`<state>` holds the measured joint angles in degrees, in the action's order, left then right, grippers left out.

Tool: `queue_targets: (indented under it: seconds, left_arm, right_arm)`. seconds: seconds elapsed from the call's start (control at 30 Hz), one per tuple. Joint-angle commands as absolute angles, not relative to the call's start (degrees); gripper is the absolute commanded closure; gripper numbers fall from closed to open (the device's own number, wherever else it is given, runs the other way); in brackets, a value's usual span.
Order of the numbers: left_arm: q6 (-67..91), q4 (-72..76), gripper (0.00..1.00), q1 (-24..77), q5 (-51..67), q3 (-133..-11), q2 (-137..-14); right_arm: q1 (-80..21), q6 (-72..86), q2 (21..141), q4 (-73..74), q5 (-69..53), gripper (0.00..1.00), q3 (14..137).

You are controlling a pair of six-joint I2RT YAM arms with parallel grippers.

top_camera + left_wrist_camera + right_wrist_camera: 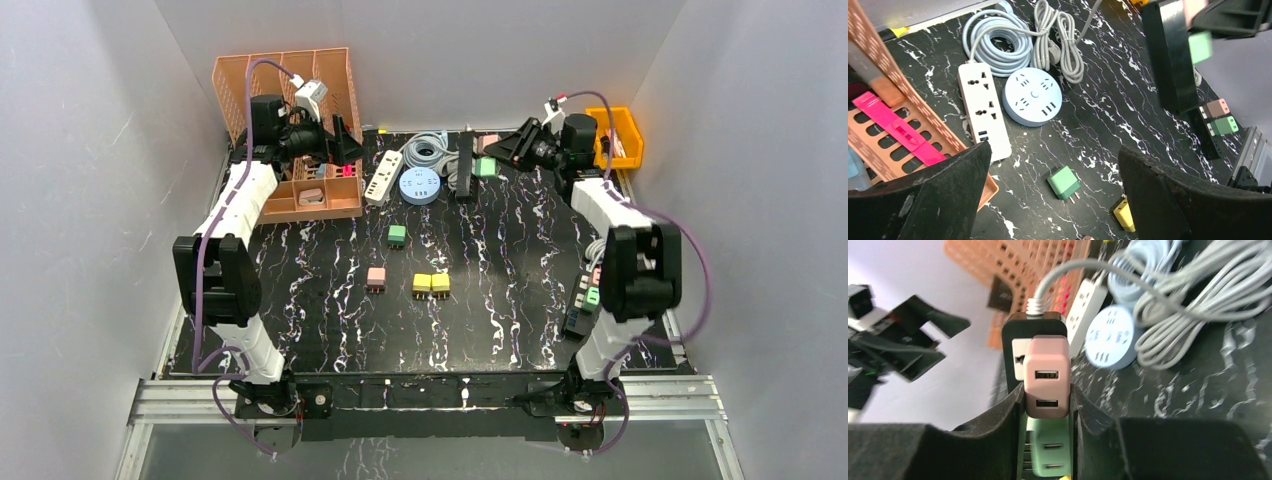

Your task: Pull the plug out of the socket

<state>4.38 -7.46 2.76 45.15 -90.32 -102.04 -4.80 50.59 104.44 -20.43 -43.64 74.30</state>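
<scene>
Left arm parked, right arm clamped on the plug.
Upper left, the left gripper [345,148] hangs released beside the basket [240,90], likely keeping clear. Toward the upper right, the right gripper [1046,390] clenches the pink plug [1046,377] by its sides. The plug is seated in the black strip [1035,325], probably to be drawn straight out.

No legible txt, brand or nr in any view. Pink plug [1046,377] has faint marks in its upper USB port, but too blurred & small to make out any chars.
</scene>
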Motion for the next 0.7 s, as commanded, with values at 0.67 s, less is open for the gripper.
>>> queue_targets:
  seconds: [0.67]
  left_arm:
    - [-1.2, -10.1, 0.02, 9.5, 44.2, -90.1, -101.1]
  right_arm:
    - [-26.5, 3.8, 90.9, 7.8, -17.6, 1.00, 91.2]
